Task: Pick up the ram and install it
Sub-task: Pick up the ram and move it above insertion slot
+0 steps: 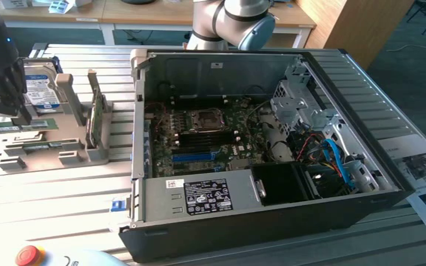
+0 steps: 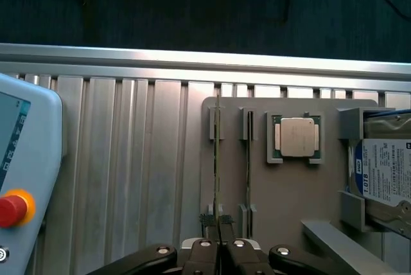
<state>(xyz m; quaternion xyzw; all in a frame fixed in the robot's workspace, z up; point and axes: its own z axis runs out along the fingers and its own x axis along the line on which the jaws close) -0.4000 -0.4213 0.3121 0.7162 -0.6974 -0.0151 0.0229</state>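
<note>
In the exterior view one open computer case (image 1: 272, 138) stood on the table (image 1: 57, 191), and at that view's left one grey tray (image 1: 46, 159) carried one hard drive (image 1: 41, 91), one upright green card (image 1: 93, 119) and one memory stick; the ram (image 1: 28, 126), a long thin green strip with a white label, was held level in the gripper (image 1: 4, 117) above the tray, the second stick (image 1: 50, 145) below it. In the wrist view the gripper (image 2: 219, 252) pinched the ram (image 2: 217, 159), seen edge-on as a thin dark line over its slot, beside the second stick (image 2: 248, 159), one processor (image 2: 297, 137) and the hard drive (image 2: 385, 178); it was lifted clear of the slot.
</note>
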